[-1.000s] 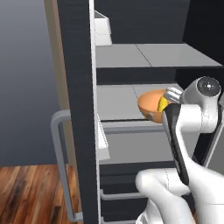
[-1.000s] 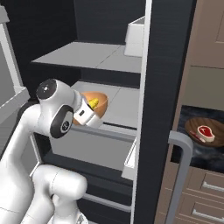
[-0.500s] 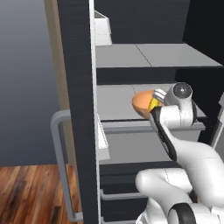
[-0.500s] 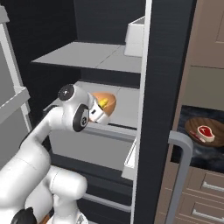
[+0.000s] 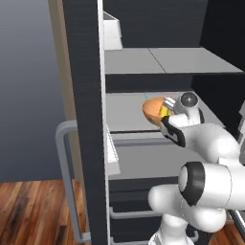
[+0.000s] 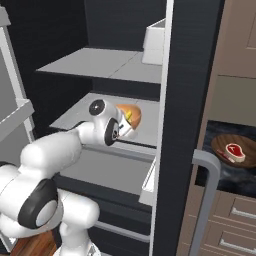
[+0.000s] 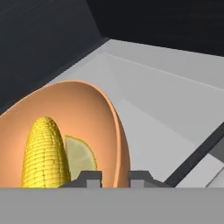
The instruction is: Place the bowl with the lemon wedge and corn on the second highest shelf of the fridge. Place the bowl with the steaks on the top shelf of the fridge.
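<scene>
My gripper (image 7: 114,177) is shut on the rim of the orange bowl (image 7: 87,118), one finger on each side of its wall. The corn (image 7: 46,153) and the lemon wedge (image 7: 81,157) lie inside the bowl. From the base views the bowl (image 5: 154,107) (image 6: 131,115) hangs tilted over the fridge's second highest shelf (image 5: 124,115) (image 6: 75,112); I cannot tell whether it touches. The top shelf (image 5: 158,61) lies above it. The wooden dish (image 6: 220,146) with a steak (image 6: 235,150) sits on the dark counter to the right of the fridge.
A white box (image 5: 111,32) (image 6: 154,44) is fixed to the inside of the open black door (image 5: 86,119), beside the top shelf. Grey bar handles (image 5: 67,182) (image 6: 207,200) curve out at the front. Dark drawers (image 5: 139,201) lie below the shelves, and brown cabinet drawers (image 6: 235,220) under the counter.
The arm has stretched further into the fridge, carrying the bowl deeper over the second highest shelf. The grip on the rim has stayed the same.
</scene>
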Tool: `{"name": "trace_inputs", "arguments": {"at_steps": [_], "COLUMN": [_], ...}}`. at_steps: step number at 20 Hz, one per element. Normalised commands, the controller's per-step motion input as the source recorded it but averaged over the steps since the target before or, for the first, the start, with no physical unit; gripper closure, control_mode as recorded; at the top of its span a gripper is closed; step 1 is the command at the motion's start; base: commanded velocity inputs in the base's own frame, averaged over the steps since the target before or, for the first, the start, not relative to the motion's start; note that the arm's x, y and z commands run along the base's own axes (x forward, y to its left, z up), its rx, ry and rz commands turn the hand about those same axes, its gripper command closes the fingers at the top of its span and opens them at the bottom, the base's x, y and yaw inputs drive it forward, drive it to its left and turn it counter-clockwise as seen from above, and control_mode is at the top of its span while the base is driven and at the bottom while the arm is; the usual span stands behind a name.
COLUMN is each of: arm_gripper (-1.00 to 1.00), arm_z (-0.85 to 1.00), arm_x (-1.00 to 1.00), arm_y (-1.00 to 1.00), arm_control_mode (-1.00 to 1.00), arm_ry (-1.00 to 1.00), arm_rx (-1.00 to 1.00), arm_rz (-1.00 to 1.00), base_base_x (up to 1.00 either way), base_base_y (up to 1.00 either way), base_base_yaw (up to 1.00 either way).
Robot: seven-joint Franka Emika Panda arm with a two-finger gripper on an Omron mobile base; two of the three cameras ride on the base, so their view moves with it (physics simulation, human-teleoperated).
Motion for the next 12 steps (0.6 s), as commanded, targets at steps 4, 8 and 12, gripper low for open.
{"name": "trace_inputs", "arguments": {"at_steps": [4,8,12], "arm_gripper": [1.00,-1.00,-1.00], "arm_z": [-0.07,0.15,0.60], "arm_x": [0.66,-0.04,-0.35], "arm_y": [0.03,0.00,0.02], "arm_control_mode": [-1.00,-1.00,-1.00], "arm_ry": [0.00,0.10,0.06], "arm_rx": [-0.05,0.01,0.01], "arm_rz": [-0.04,0.00,0.00], "base_base_x": [0.00,0.00,0.00], "base_base_y": [0.00,0.00,0.00], "base_base_yaw": [0.00,0.00,0.00]}}
